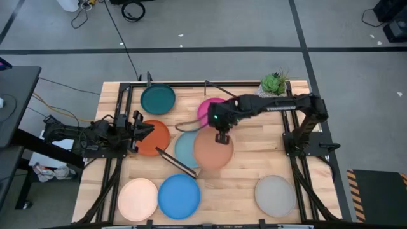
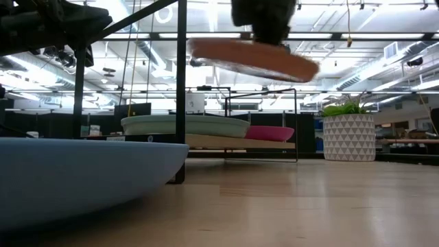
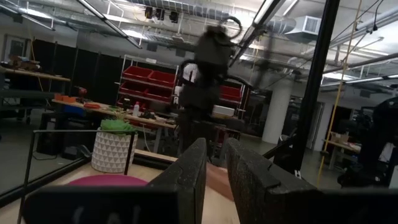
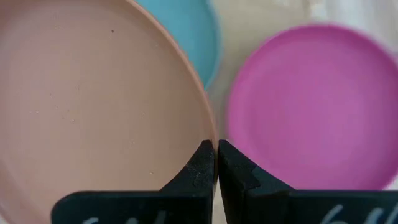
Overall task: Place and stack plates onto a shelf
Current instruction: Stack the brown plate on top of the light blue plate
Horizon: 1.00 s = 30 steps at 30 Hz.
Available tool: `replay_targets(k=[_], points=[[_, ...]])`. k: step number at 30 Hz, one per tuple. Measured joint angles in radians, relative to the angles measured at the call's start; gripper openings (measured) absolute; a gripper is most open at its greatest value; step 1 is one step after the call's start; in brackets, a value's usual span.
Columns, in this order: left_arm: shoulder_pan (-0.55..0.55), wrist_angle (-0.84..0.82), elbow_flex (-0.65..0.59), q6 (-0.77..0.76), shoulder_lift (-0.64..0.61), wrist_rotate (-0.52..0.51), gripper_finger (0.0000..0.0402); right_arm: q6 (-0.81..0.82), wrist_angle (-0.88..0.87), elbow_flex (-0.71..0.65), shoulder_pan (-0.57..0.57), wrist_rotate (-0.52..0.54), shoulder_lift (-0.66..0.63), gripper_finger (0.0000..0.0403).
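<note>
My right gripper point(image 1: 221, 137) is out over the table's middle, shut on the terracotta plate point(image 1: 213, 152), which hangs tilted in the air in the low view point(image 2: 254, 58). Below it the shelf point(image 2: 240, 144) carries the pale blue plate point(image 1: 184, 147) and the magenta plate point(image 1: 206, 108), both resting flat on the board. My left gripper point(image 1: 145, 129) is nearly shut, at the left edge of the orange-red plate point(image 1: 156, 141). The other plates lie flat on the table: teal point(image 1: 158, 99), cream point(image 1: 138, 198), bright blue point(image 1: 179, 196) and grey point(image 1: 275, 194). My right gripper pinches the terracotta plate's rim point(image 4: 211, 134) between its two fingers, on the side nearest the magenta plate point(image 4: 311, 106). The fingers come from above, pointing down. The plate is lifted clear and tilted, spreading away from the fingers over the pale blue plate point(image 4: 186, 31).
A potted plant point(image 1: 275, 83) stands at the table's far right corner. Black frame posts point(image 2: 181, 89) rise near the shelf. Bare wood lies between the shelf and the grey plate. The bright blue plate point(image 2: 68, 178) fills the low view's near left.
</note>
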Motion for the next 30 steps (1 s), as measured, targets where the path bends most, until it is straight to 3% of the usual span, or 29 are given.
replay_targets(k=[18, 30], points=[[0.000, 0.000, 0.000, 0.000, 0.000, 0.000, 0.0068, -0.192, -0.116, 0.442, -0.076, -0.106, 0.403, 0.0015], [-0.001, 0.002, 0.000, 0.001, 0.000, 0.002, 0.0068, -0.239, -0.079, 0.525, -0.096, -0.170, 0.520, 0.0019]])
